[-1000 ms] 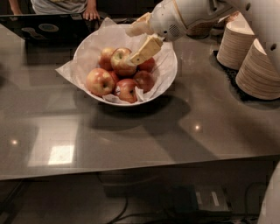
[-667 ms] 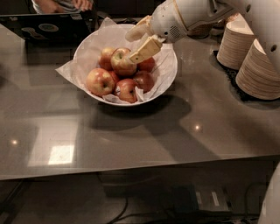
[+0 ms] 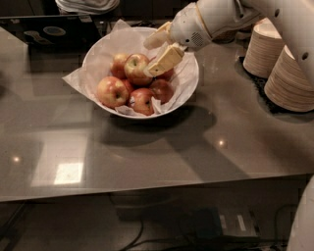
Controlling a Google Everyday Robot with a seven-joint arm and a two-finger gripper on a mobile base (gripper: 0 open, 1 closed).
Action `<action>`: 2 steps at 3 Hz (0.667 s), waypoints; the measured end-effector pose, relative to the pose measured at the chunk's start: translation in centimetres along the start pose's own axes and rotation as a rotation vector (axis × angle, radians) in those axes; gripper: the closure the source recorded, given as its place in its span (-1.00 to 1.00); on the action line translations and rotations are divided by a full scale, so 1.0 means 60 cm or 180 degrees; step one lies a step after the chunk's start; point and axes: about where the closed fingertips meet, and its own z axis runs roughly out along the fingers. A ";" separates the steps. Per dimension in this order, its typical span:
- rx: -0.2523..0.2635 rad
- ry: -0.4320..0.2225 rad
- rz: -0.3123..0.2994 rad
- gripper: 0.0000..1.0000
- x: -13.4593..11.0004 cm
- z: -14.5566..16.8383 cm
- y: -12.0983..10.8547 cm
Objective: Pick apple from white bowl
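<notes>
One pincer (image 3: 148, 60) over one white bowl (image 3: 189, 92)

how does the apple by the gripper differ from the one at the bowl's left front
The apple by the gripper sits highest on the pile; the left front apple lies lower, against the paper lining. The gripper, jaws open, hovers beside that apple, away from the left front apple. Both are red-yellow, in the white bowl.

Apple (image 3: 136, 67): red-orange streaks with a yellowish patch at the stem. White bowl (image 3: 193, 84): glossy white, lined with white paper. Hand (image 3: 149, 60), over the bowl's far right side: cream-yellow fingers (image 3: 167, 58), parted, on a white arm (image 3: 221, 14). Desk (image 3: 206, 152): glossy grey-brown. Plate stacks (image 3: 289, 83), far right: pale tan.
</notes>
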 end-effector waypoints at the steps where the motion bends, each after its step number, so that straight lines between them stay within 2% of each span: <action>1: -0.0040 0.0082 0.0067 -0.26 0.020 0.015 -0.004; 2: -0.0082 0.0086 0.0103 -0.28 0.028 0.029 -0.009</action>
